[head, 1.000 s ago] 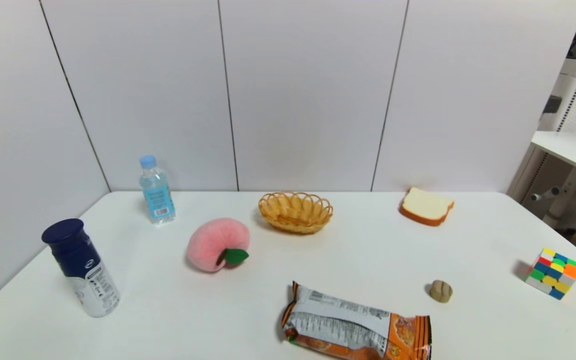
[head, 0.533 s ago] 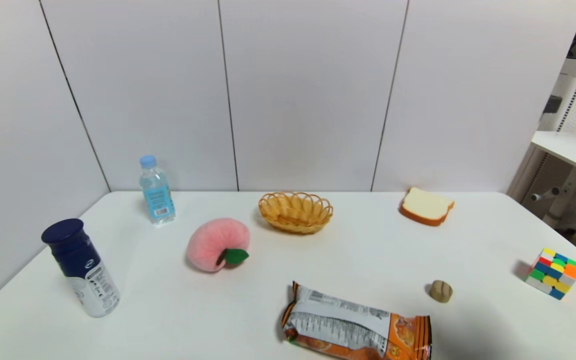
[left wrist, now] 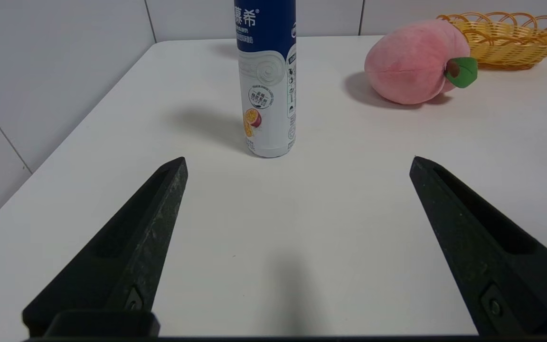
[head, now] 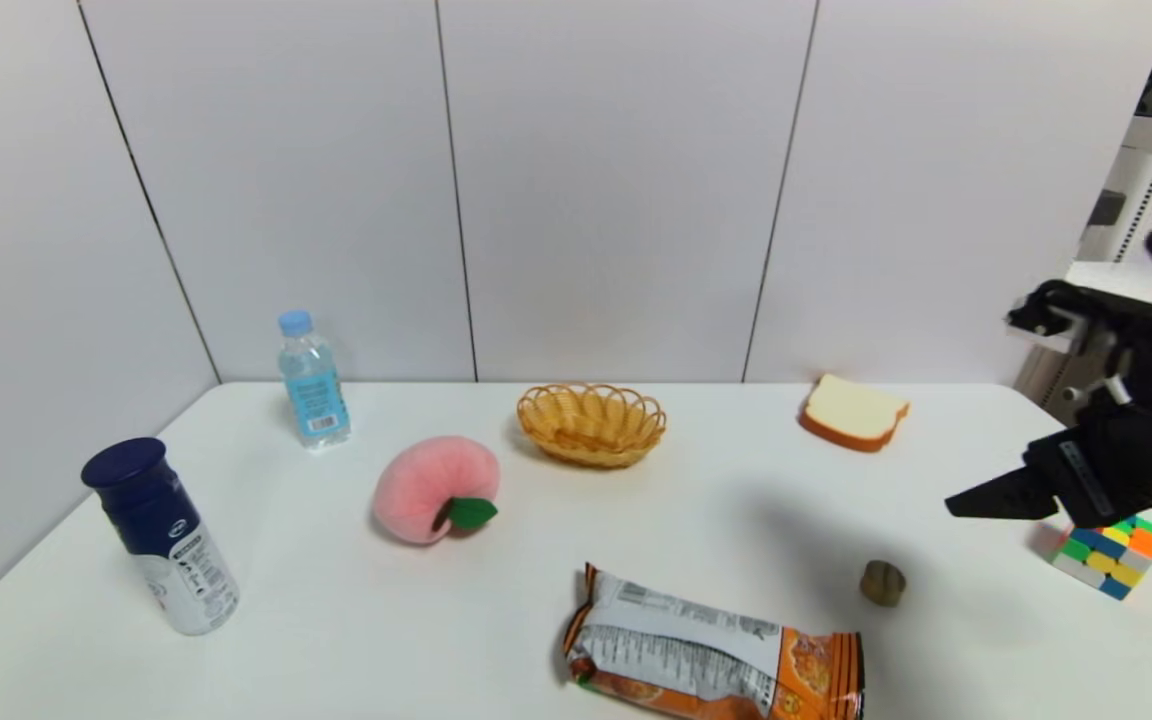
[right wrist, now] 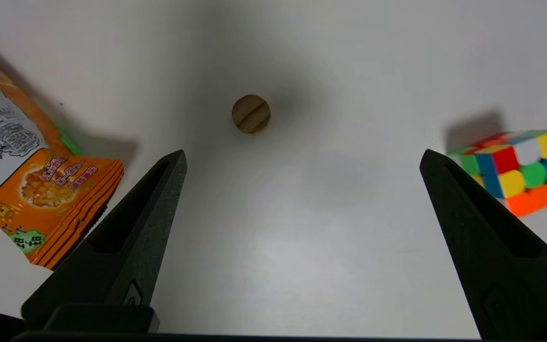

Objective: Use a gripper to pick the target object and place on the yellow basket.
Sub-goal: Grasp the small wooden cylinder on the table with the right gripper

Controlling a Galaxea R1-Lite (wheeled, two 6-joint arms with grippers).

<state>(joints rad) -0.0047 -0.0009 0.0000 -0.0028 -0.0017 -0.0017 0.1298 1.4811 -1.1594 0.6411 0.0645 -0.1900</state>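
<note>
The target object, a small tan-brown grooved lump, lies on the white table at the front right, in shadow. My right gripper hangs above the table to the right of it, fingers pointing left. In the right wrist view the gripper is open and empty, with the lump ahead of its fingertips and apart from them. The yellow basket sits empty at the back middle. My left gripper is open over the table's front left, out of the head view; the basket shows far off.
An orange snack bag lies left of the lump and a colour cube to its right. A bread slice sits at the back right. A pink peach, a water bottle and a blue-capped bottle stand left.
My right arm has come into the head view from the right, and its shadow now covers the lump. Nothing on the table has moved.
</note>
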